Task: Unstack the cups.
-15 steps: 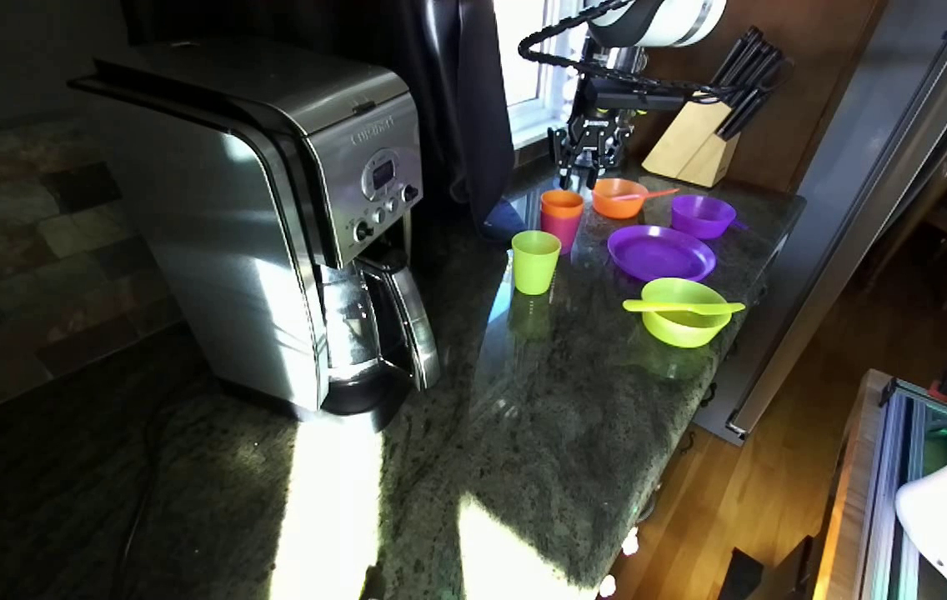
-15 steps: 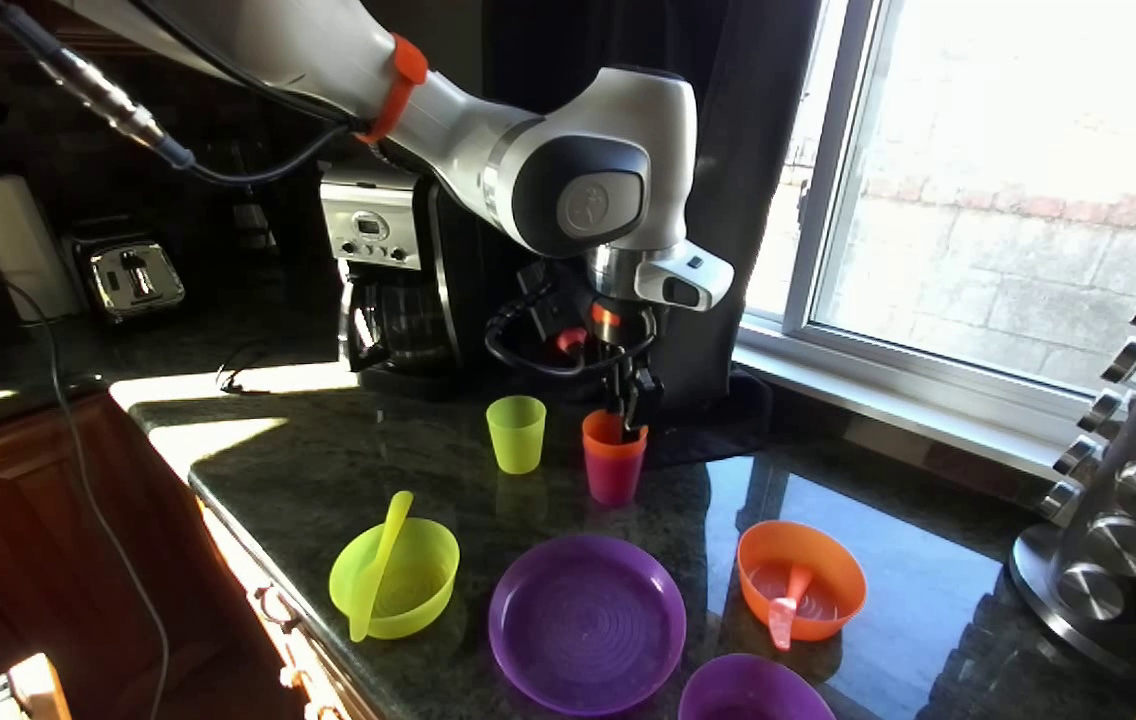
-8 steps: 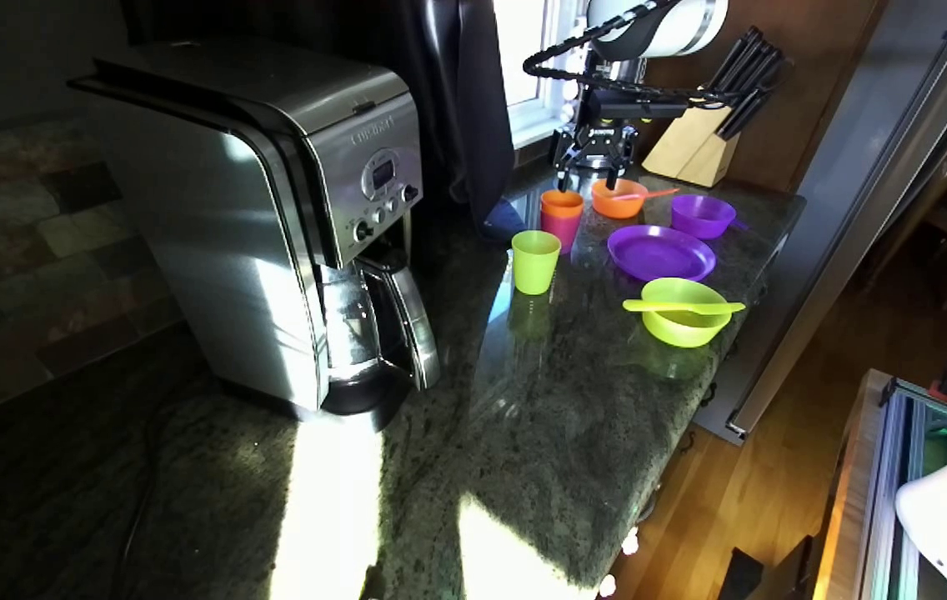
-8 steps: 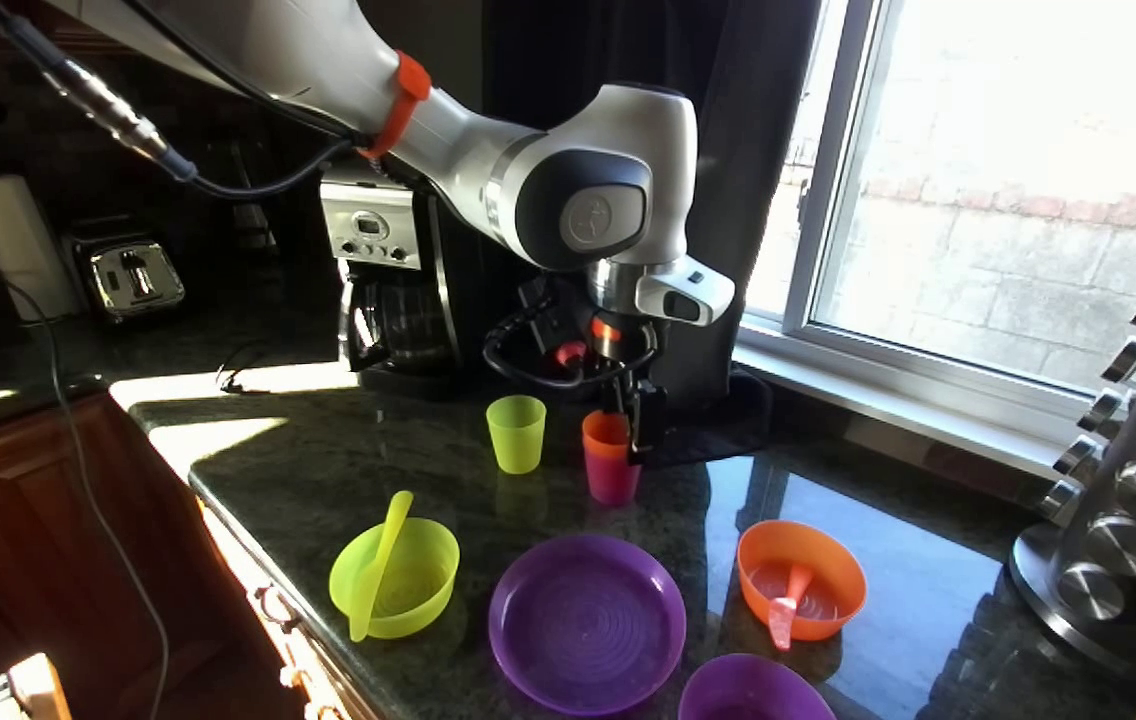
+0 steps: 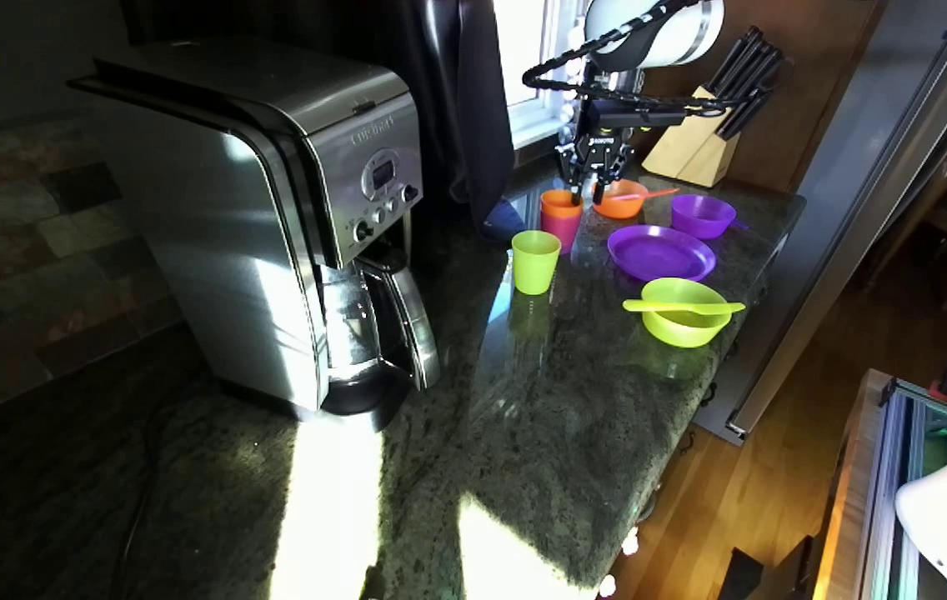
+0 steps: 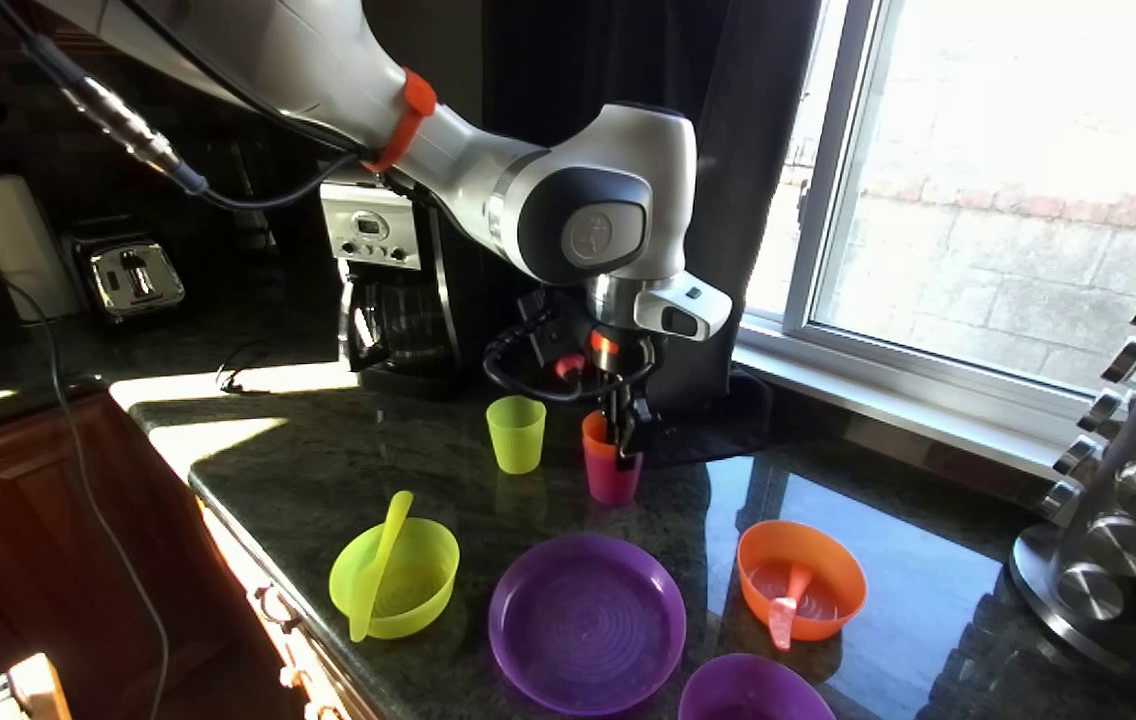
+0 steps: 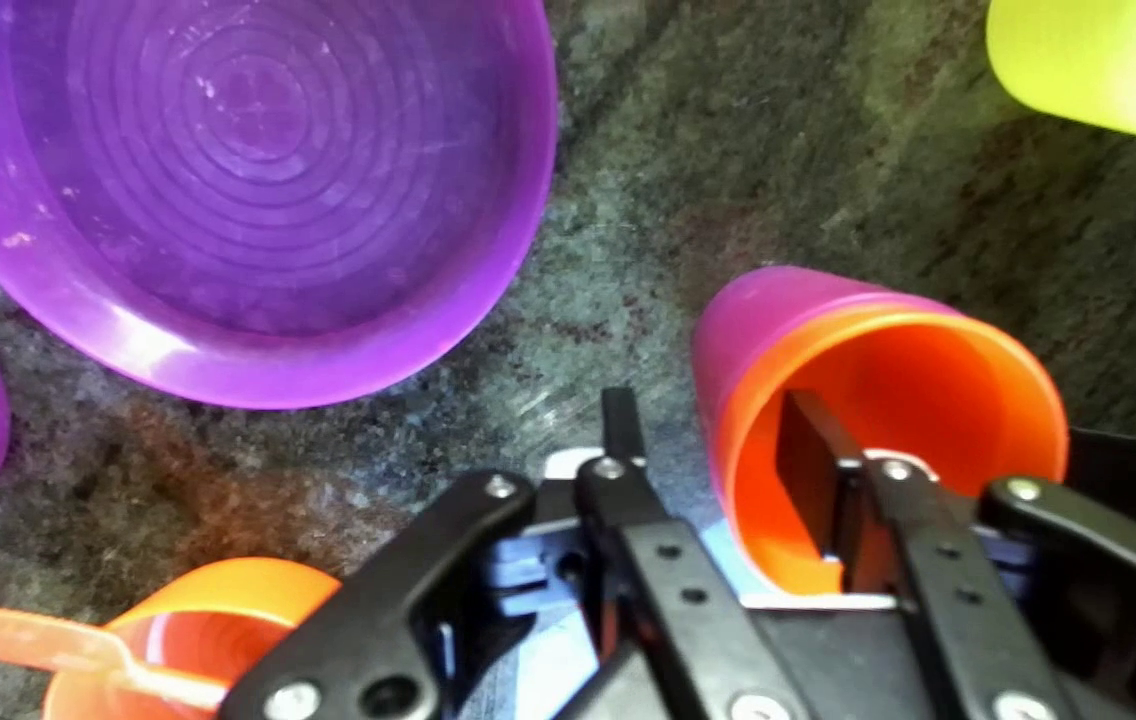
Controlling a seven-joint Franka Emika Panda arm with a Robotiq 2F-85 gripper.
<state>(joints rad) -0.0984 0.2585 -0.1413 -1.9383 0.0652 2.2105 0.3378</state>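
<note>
Looks lined up for the grasp, cups not yet split

Orange cup (image 7: 948,380) sits nested in the pink cup (image 7: 778,300), upright on the counter (image 6: 428,450); can't tell if another hides between. Lime green cup (image 6: 516,440) stands alone near them, not touching — needs no splitting. Gripper (image 7: 716,438) spread, one finger (image 7: 808,455) inside the orange cup, its mate outside both cups, visible gap either side of the walls, so nothing gripped. Judged early: positioning mostly done. Remaining: pinch the orange rim without catching pink, lift it clear, set it down apart, release.
</note>
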